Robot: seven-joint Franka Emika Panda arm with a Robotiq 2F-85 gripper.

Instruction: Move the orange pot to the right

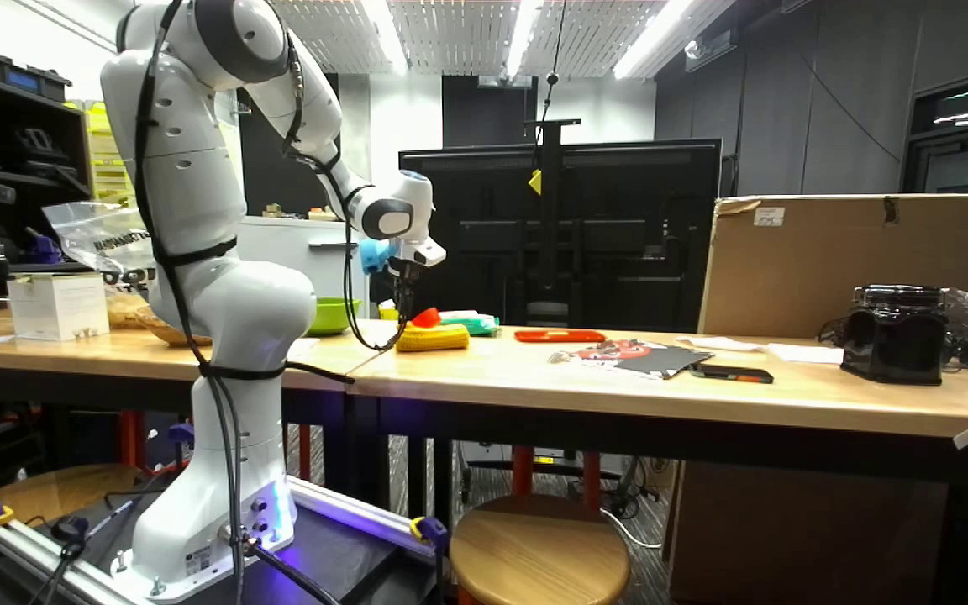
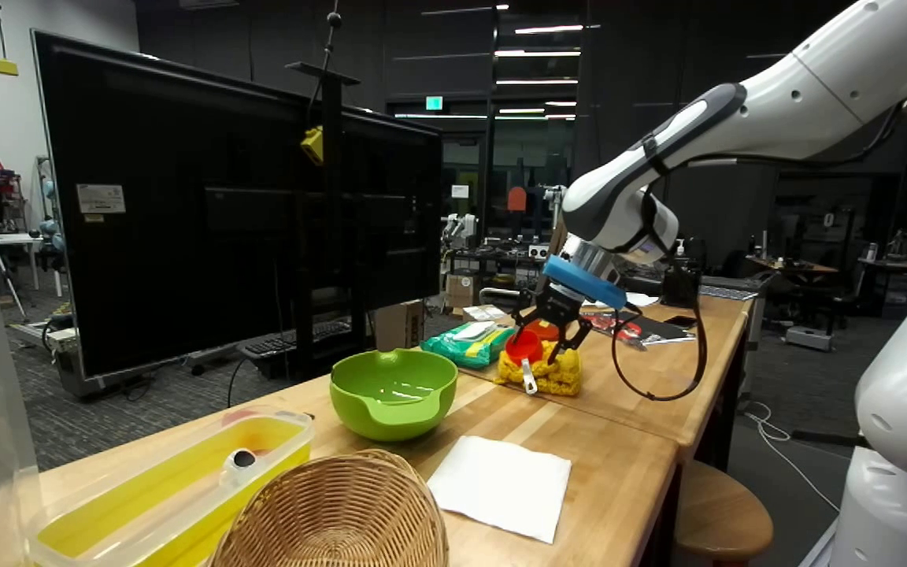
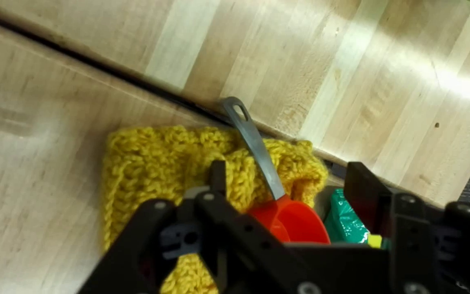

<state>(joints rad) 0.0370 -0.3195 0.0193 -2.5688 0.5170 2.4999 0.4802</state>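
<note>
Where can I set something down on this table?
Bare wood lies between the yellow knitted cloth and flat white sheet, and from the cloth to the robot-side edge. Crowded around the black gripper: red handled cup, shiny green packet.

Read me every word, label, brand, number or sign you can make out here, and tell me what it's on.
No text can be read.
White label on the big black panel: too small.
Pale sticker on the large cardboard: too small.
Print on the clear plastic bag: too blurred.
Grey label on the robot's base: too small.
Green sign: too blurred.
</note>
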